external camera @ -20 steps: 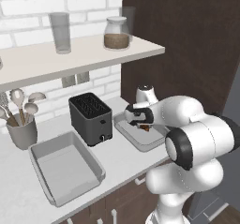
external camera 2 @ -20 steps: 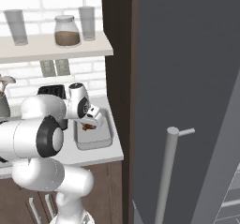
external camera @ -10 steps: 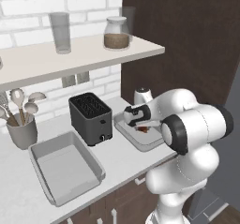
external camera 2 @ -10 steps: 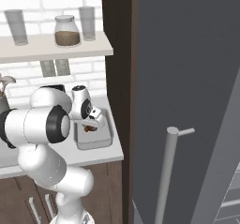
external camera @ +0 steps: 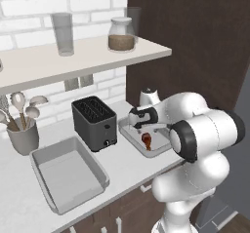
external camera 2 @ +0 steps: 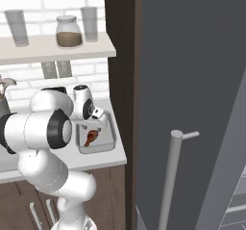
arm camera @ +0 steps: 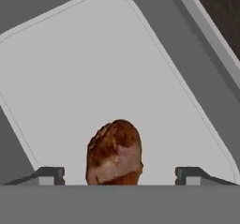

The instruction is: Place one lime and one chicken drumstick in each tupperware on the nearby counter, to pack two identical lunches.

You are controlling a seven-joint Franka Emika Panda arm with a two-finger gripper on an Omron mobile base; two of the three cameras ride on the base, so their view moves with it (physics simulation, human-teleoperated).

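A brown chicken drumstick (arm camera: 115, 153) lies in the right-hand tupperware (arm camera: 93, 68), seen as a small brown piece (external camera: 146, 140) in the tray (external camera: 128, 137) at the counter's (external camera: 127, 165) right end. My gripper (external camera: 144, 128) hovers just above it, open, with both fingertips (arm camera: 50, 174) standing well clear of the meat on either side. From the right side, the drumstick (external camera 2: 90, 137) rests in that same tupperware (external camera 2: 106, 144) under the gripper (external camera 2: 92, 124). The other tupperware (external camera: 45, 188) sits bare left of the toaster. The lime is out of view.
A black toaster (external camera: 94, 122) stands between the two trays. At the far left is a grey utensil cup (external camera: 23, 139) with spoons. A wall shelf above carries a glass (external camera: 63, 26) and a jar (external camera: 120, 34). A dark tall cabinet (external camera 2: 120, 65) borders the counter on the right.
The jaws have spread wide and let go of the drumstick, which now rests in the right tupperware. The arm's elbow has shifted a little.
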